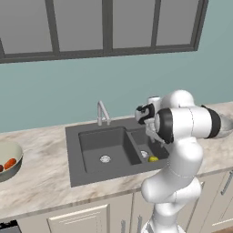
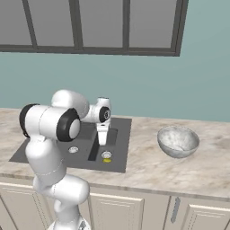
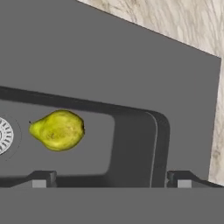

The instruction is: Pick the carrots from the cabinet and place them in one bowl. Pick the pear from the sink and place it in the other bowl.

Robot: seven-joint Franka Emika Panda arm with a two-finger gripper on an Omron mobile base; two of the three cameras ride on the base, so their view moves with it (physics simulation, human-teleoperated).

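The yellow-green pear (image 3: 58, 130) lies on the floor of the right basin of the dark grey sink (image 1: 75, 150), beside a round silver drain (image 3: 4, 135). It also shows as a small yellow spot, the pear (image 1: 153, 159) (image 2: 107, 160). My gripper (image 1: 154, 139) (image 2: 102, 141) (image 3: 111, 181) hangs open over that basin, pointing down, with nothing between its fingertips (image 3: 41, 179); the pear sits off to one side of them. At the far left, the cream-interior bowl (image 1: 17, 150) holds the orange-red carrots (image 1: 10, 163). The silvery other bowl (image 2: 178, 141) stands right of the sink. The cabinet is beneath the counter.
A curved chrome faucet (image 1: 102, 111) rises behind the sink. A divider wall (image 1: 133, 145) splits the two basins. Marble counter (image 2: 148, 166) runs along both sides, with beige cupboards (image 2: 130, 211) beneath and a window above the teal wall.
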